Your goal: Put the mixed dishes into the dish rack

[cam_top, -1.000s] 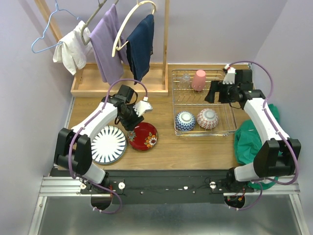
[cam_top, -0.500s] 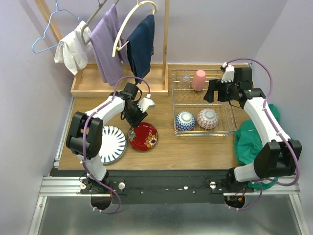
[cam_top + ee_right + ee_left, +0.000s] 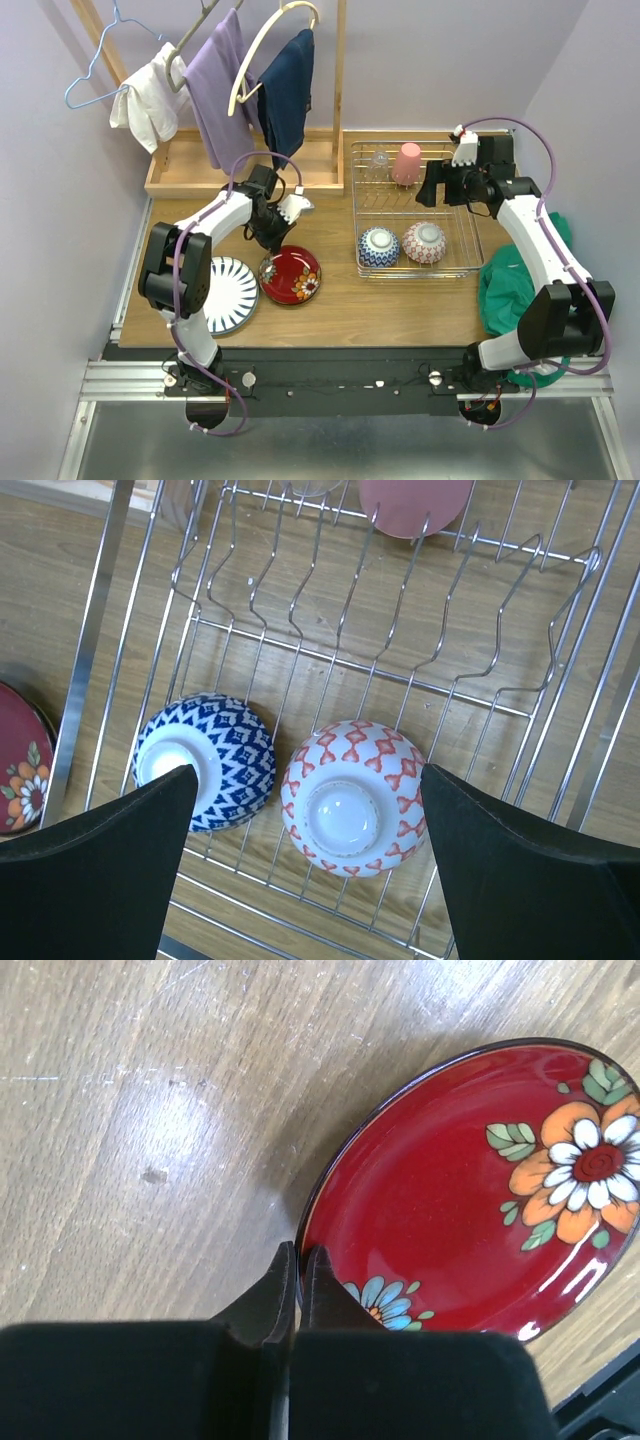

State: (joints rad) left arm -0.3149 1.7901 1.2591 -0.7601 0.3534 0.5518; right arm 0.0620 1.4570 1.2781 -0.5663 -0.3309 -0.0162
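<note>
Now the left arm bends low over the table (image 3: 140, 1090), its claw (image 3: 300, 1252) clenched at the red plate (image 3: 450, 1190) rim; a true pinch cannot be told. The right arm hovers above the rack (image 3: 108, 630), claw (image 3: 307, 775) released over the upturned blue bowl (image 3: 215, 745) and red bowl (image 3: 350, 795).

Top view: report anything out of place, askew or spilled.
Nothing spilled or broken. A crumpled green cloth lies bunched at the right edge of the table, beside the dish rack. The red floral plate and striped plate lie outside the rack.
</note>
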